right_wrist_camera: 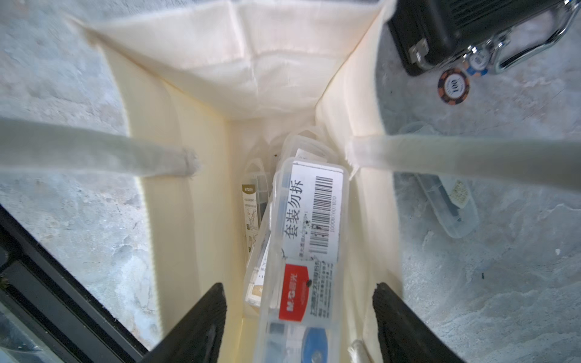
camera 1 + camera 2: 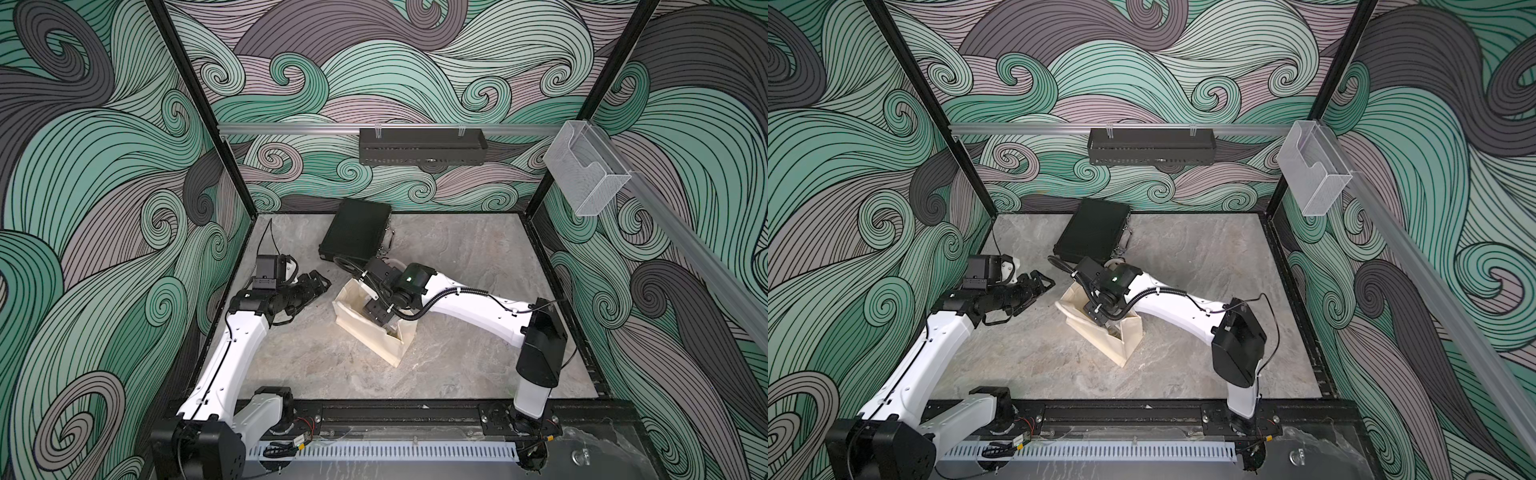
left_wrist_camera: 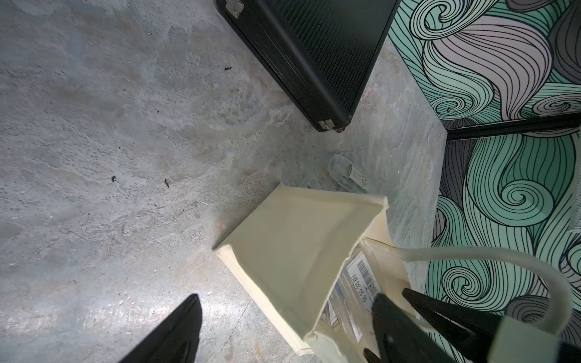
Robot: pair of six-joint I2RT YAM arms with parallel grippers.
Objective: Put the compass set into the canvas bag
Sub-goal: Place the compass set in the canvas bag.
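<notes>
The cream canvas bag (image 2: pixel 361 328) (image 2: pixel 1100 336) stands open-topped in the middle of the table. Inside it the compass set (image 1: pixel 311 220), a clear plastic case with a barcode label and a red label, leans on end; it also shows in the left wrist view (image 3: pixel 361 283). My right gripper (image 1: pixel 298 286) reaches down into the bag's mouth (image 2: pixel 388 328), open, with a gap between each finger and the case. My left gripper (image 2: pixel 319 282) hovers just left of the bag, open and holding nothing; the bag's near corner (image 3: pixel 289 239) shows between its fingers (image 3: pixel 176 330).
A black hard briefcase (image 2: pixel 357 235) lies at the back of the table. Near its handle lies a poker chip (image 1: pixel 453 86). Another clear case (image 1: pixel 446 204) (image 3: pixel 347 173) rests on the table beside the bag. Other clear packs (image 1: pixel 254 201) stand in the bag. White handles (image 1: pixel 94 151) arch over its mouth.
</notes>
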